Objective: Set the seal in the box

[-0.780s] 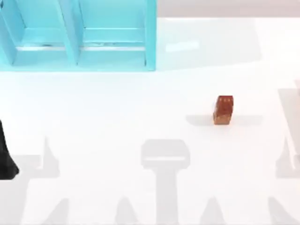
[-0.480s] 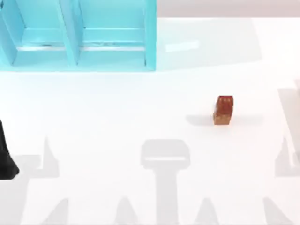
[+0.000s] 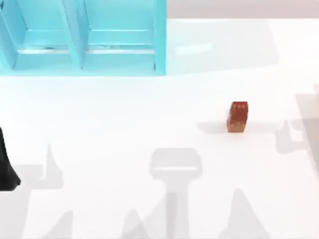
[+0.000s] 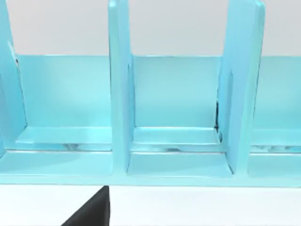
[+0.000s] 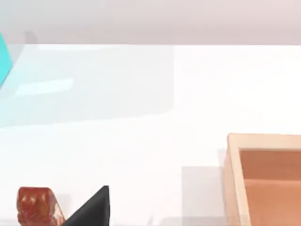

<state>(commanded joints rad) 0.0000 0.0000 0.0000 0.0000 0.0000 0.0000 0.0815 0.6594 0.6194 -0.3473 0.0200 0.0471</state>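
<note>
None of the task looked done. Seal (image 3: 238,117) stood upright on the white worktop (image 3: 124,114), right of centre in the top view, free of any grasp, nothing touching it. In the right wrist view the seal (image 5: 37,206) sat near the frame edge, and a tan wooden box (image 5: 263,179) lay well apart from it on the same surface; I judged this open box to be the target, still empty as far as its visible part showed. Left to do: reach, grasp, lift, carry, set down inside the box, so basically everything.

Turquoise shelf unit (image 3: 82,37) with upright dividers sat at the far left of the worktop in the top view; the left wrist view faced its compartments (image 4: 176,141) close up.

Left arm (image 3: 6,164) showed as a dark shape at the top view's left edge, idle-looking, well apart from the seal. Right arm was marked by grey shadows on the worktop near the right edge.

Hidden or unclear: box was cut off by the frame, so its full interior could not be checked. A black wedge (image 5: 91,209) sat at the bottom of each wrist view, probably part of a finger, but too little showed; fingers' state on both sides could not be told. Seal's base was cropped in the right wrist view.
</note>
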